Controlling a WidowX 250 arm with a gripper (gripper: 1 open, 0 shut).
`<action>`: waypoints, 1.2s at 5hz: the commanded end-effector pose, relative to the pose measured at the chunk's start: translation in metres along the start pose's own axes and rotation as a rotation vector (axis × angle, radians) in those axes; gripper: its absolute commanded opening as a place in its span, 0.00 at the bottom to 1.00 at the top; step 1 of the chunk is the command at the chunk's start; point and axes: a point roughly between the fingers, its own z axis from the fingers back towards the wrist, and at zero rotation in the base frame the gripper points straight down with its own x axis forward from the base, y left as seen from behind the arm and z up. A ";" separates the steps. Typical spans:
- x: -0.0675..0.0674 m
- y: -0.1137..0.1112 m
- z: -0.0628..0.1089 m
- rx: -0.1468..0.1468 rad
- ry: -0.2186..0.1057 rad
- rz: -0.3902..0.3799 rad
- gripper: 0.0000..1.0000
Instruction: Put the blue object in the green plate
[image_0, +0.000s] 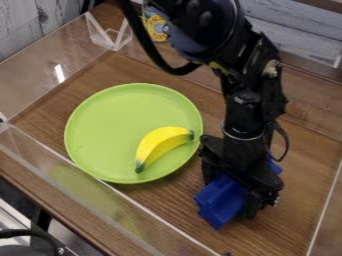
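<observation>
The black gripper (243, 180) is low in the right half of the frame, over the blue block (222, 202); its fingers reach down around the block's upper part, but I cannot tell whether they are clamped on it. The block lies on the brown table (179, 202), lower right of the frame, outside the green plate (114, 125). The plate sits left of centre, with a yellow banana (163, 147) on its right side. A yellow-and-blue round item (158, 26) is at the top; any writing there is too small to read.
</observation>
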 end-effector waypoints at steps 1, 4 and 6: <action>0.001 0.001 0.002 -0.004 -0.001 0.004 1.00; 0.001 0.005 0.001 -0.006 0.010 0.012 1.00; 0.001 0.007 0.001 -0.008 0.017 0.018 1.00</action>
